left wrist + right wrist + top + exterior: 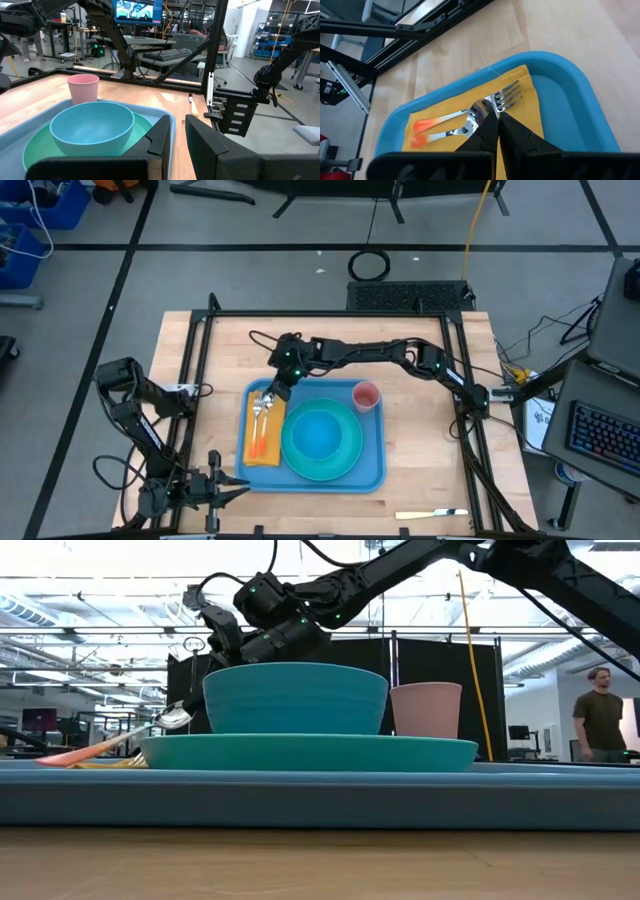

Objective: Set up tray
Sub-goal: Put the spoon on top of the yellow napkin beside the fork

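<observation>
— Where is the right gripper point(497, 116) at this moment?

— Reaching across from the right side of the table, it hangs over the left part of the tray point(372, 476). Its fingers are pressed together, a spoon's head between them. The tips sit just above the head of a fork point(507, 93).

— What lies under those?

— A yellow napkin point(445, 129) inside the tray, directly below the gripper. Both utensils have orange handles that stretch away from the fingertips along the napkin.

— And the tray itself?

— The light-blue tray sits on the wooden table point(430, 470), near the middle. Beside the right gripper, toward the tray's centre, a teal plate point(297, 465) carries a teal bowl point(320, 432). A pink cup point(366, 396) stands in the tray's far right corner, just beyond the plate from the gripper's side.

— The left gripper point(178, 131)?

— Parked at the table's front-left corner, well apart from the right one. The tray's corner, the bowl and the cup lie ahead of it. Its fingers point(161, 135) stand slightly parted and grip nothing.

— Anything else on the table?

— A knife point(432, 513) lies near the front edge to the right, off the tray and far from both grippers. In the low view a person point(603, 717) stands in the room behind.
</observation>
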Controlling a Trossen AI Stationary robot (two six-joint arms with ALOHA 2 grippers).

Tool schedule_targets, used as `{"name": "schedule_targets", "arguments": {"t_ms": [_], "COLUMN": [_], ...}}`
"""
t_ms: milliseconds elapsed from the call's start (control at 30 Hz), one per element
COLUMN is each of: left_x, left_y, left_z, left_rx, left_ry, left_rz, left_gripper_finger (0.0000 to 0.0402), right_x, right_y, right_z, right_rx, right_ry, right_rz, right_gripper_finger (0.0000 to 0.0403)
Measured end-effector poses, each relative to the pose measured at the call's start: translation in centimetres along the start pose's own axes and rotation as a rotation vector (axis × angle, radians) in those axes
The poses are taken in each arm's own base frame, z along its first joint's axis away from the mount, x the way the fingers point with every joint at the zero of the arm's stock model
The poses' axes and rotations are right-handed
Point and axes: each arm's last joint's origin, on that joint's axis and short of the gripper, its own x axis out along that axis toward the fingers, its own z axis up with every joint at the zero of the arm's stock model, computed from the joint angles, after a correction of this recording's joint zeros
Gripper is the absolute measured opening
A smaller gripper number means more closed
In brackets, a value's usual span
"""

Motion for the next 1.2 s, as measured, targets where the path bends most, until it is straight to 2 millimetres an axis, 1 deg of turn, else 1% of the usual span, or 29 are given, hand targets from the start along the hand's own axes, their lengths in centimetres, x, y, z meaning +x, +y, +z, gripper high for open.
{"name": "schedule_targets", "arguments": {"t_ms": [700, 833, 967, 1200], "left_x": [0.1, 0.1, 0.1, 0.1], "left_y": [0.0, 0.0, 0.1, 0.1], "left_z": [-0.1, -0.1, -0.1, -0.2], "left_rx": [0.008, 0.009, 0.011, 0.017], "left_ry": [0.004, 0.004, 0.004, 0.006], "left_rz": [0.004, 0.003, 0.004, 0.005], "left_gripper_finger": [0.0063, 0.0063, 0.0063, 0.0063], "right_x": [0.2, 0.7, 1.6, 1.6], "right_y": [0.3, -0.1, -0.9, -1.0], "right_z": [-0.1, -0.4, -1.1, -0.9], "right_rx": [-0.025, -0.025, -0.017, -0.032], "right_ry": [-0.005, 0.001, 0.018, 0.003], "right_rz": [-0.021, -0.020, -0.023, -0.023], "right_gripper_finger": [0.0000, 0.0000, 0.0000, 0.0000]}}
